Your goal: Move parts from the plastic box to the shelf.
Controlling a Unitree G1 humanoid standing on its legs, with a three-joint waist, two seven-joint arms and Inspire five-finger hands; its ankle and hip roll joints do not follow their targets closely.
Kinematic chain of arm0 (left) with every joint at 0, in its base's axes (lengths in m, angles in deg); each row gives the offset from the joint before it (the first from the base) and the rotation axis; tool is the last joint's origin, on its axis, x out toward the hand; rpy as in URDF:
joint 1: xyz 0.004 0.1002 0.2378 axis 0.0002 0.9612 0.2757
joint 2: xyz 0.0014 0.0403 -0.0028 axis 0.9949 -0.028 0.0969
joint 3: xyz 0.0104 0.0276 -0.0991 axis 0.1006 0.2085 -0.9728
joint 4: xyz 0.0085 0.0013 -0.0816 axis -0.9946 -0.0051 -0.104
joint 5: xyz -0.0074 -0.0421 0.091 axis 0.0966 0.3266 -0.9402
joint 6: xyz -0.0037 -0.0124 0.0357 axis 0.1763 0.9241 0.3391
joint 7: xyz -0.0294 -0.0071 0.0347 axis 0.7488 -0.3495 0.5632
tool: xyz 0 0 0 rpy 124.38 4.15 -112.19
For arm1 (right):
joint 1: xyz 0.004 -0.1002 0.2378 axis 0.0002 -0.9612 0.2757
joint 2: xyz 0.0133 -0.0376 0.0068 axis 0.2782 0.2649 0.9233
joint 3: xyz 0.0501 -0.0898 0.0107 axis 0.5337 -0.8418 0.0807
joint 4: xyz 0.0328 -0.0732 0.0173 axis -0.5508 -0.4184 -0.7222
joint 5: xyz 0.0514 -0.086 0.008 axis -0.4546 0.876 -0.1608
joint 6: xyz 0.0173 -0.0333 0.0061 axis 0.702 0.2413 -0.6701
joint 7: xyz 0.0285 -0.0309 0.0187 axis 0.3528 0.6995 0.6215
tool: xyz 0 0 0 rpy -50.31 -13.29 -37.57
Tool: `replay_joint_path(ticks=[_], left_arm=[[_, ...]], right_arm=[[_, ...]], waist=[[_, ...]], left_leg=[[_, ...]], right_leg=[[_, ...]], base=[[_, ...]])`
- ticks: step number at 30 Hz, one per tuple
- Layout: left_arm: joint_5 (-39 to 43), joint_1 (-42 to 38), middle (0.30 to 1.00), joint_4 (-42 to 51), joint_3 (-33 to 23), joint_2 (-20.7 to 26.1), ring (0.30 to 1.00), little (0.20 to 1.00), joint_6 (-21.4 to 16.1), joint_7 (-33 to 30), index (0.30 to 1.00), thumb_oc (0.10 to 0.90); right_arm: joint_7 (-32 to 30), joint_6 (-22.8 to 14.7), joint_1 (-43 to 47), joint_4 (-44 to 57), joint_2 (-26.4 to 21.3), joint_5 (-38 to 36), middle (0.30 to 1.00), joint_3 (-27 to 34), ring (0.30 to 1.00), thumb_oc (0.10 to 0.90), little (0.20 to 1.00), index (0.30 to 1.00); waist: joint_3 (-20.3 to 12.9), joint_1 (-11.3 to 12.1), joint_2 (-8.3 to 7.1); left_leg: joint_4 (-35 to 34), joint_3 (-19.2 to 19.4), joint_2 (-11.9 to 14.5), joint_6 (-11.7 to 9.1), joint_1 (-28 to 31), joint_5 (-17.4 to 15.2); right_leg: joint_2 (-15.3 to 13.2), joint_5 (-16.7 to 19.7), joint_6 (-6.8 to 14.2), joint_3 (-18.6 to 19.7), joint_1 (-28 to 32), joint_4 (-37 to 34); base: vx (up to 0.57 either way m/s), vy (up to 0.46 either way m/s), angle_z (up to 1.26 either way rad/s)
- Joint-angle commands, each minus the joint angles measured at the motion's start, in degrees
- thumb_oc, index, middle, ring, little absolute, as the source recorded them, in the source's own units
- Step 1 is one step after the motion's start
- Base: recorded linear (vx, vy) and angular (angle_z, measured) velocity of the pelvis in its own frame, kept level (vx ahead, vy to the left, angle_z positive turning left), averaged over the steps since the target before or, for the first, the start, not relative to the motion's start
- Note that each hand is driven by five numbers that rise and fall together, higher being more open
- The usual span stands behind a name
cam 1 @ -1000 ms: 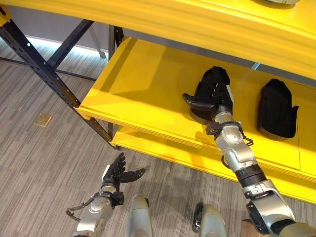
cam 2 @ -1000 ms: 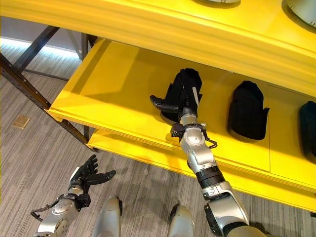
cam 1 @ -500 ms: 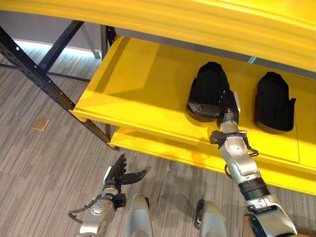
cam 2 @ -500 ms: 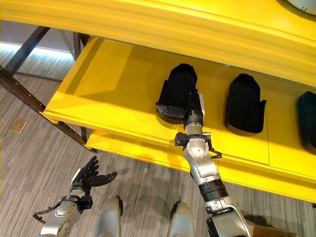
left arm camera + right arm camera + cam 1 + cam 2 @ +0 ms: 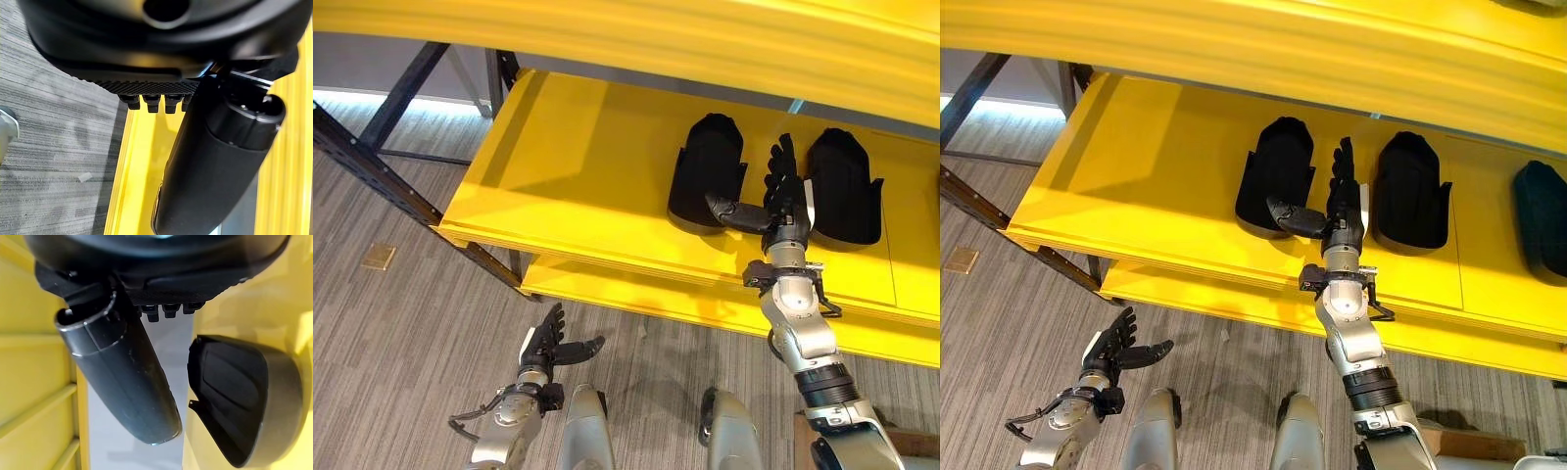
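- Showing in the left eye view: a yellow shelf (image 5: 587,176) on a dark frame (image 5: 382,171) over grey floor (image 5: 401,333); two black parts lie on it, the left part (image 5: 705,181) at about 1 o'clock of centre and the second part (image 5: 842,186) at 3 o'clock of it.
- Same view: the right hand (image 5: 783,196) stands between the two parts, fingers straight and spread, released, thumb reaching toward the left part's near edge; whether it touches cannot be told.
- Same view: the left hand (image 5: 546,345) hangs at 7 o'clock over the floor, fingers relaxed, empty.
- Right eye view: a third part (image 5: 1540,217) lies at 3 o'clock on the same shelf, apart from the others.
- Left wrist view: the left thumb (image 5: 215,161) juts out before the shelf's yellow edge.
- Right wrist view: the right thumb (image 5: 122,377) stands free beside one black part (image 5: 244,396), a gap between them.
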Motion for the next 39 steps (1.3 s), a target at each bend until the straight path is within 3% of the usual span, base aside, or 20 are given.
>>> replay_joint_path(ticks=[1,14,39], left_arm=[[-2.3,-1.3,1.0,6.1,1.2,2.2,1.0,1.0,-5.8,0.4,1.0,0.9],[-2.2,-2.6,1.0,7.1,2.5,1.7,1.0,1.0,-6.1,0.8,1.0,0.9],[0.5,-5.0,1.0,8.5,4.7,4.1,1.0,1.0,-6.6,3.0,1.0,0.9]], right_arm=[[-0.6,-7.5,0.6,10.1,-1.9,3.6,1.0,4.0,1.0,0.9,1.0,1.0],[-0.1,-8.0,0.1,11.4,-2.3,2.1,1.0,4.3,1.0,0.9,1.0,1.0],[-1.7,-5.2,20.6,-4.1,-8.3,2.1,1.0,-0.6,1.0,0.9,1.0,1.0]], waist=[[-4.9,-0.1,0.58],[-5.8,-1.6,1.14],[-4.3,1.5,1.26]], left_leg=[[-1.2,-2.1,2.5,1.8,0.1,1.5],[0.1,-0.9,3.8,1.9,-1.9,1.0],[0.5,-1.2,2.2,1.9,-5.5,1.7]], right_leg=[[0.6,2.5,-0.2,2.1,3.0,-2.4],[2.1,3.0,-0.4,4.3,-0.5,-2.4],[1.2,3.2,-1.1,4.2,-4.6,0.0]], base=[[0.0,-0.008,-0.17],[0.0,-0.004,-0.14],[-0.01,-0.004,0.0]])
